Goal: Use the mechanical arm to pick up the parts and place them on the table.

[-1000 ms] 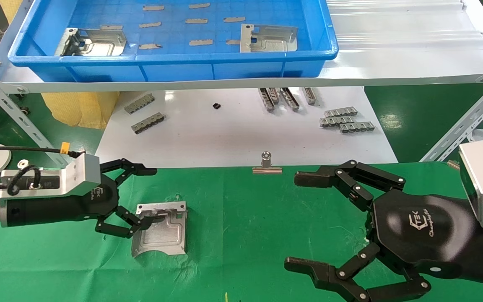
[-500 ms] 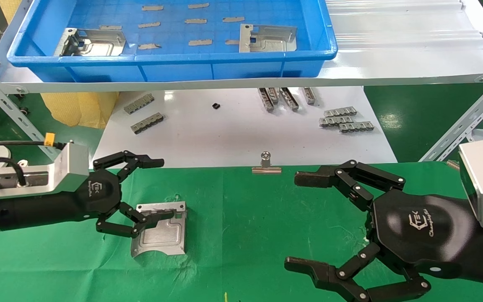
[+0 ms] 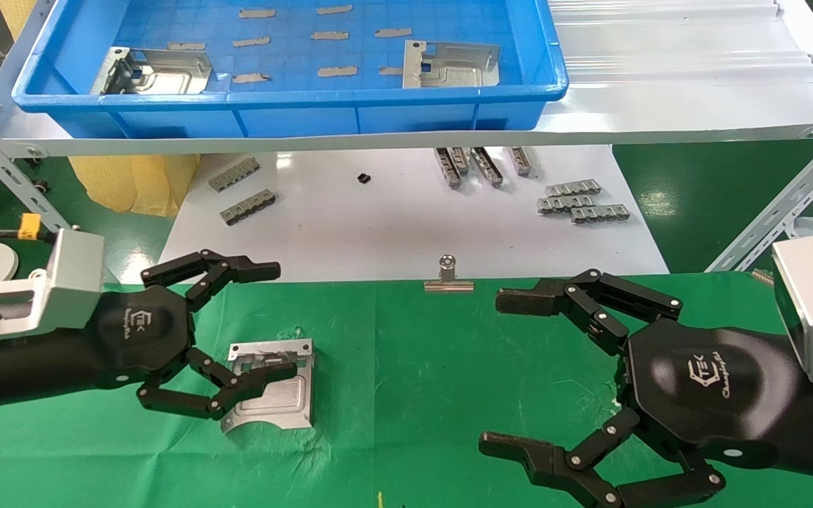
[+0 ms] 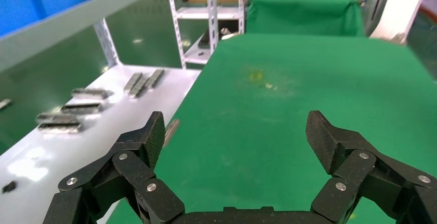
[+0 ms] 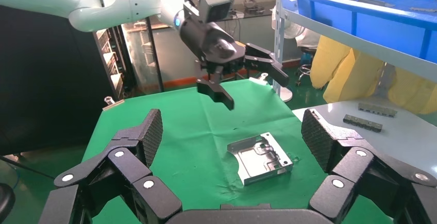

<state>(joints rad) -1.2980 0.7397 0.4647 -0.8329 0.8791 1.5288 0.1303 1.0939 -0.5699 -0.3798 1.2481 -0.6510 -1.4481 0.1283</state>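
One silvery part [image 3: 270,384] lies flat on the green table [image 3: 406,367], toward the robot's left side, its concave curved edge turned toward the robot and its folded rim toward the white board; the right wrist view shows the same part [image 5: 261,158] resting alone on the cloth with nothing touching it. The left gripper [image 3: 276,321] of the mechanical arm is above it with its claw fingers spread wide and holding nothing: in the head view one finger [image 3: 260,380] overlaps the part's near-left corner, while the right wrist view shows that gripper [image 5: 251,87] clear above the plate. The other left finger reaches toward the edge of the white board [image 3: 392,226]. Two more parts remain in the blue tray [image 3: 293,116] on the shelf beyond: one [image 3: 156,71] at its left end and one [image 3: 450,65] toward its right. The right gripper [image 3: 509,372] hangs over the table's right side, well apart from the part, its fingers also spread wide and empty. A silver binder clip [image 3: 449,276] pins the cloth's far edge between the two grippers. On the white board lie small grey toothed strips [image 3: 581,200], some at the left and more at the right.
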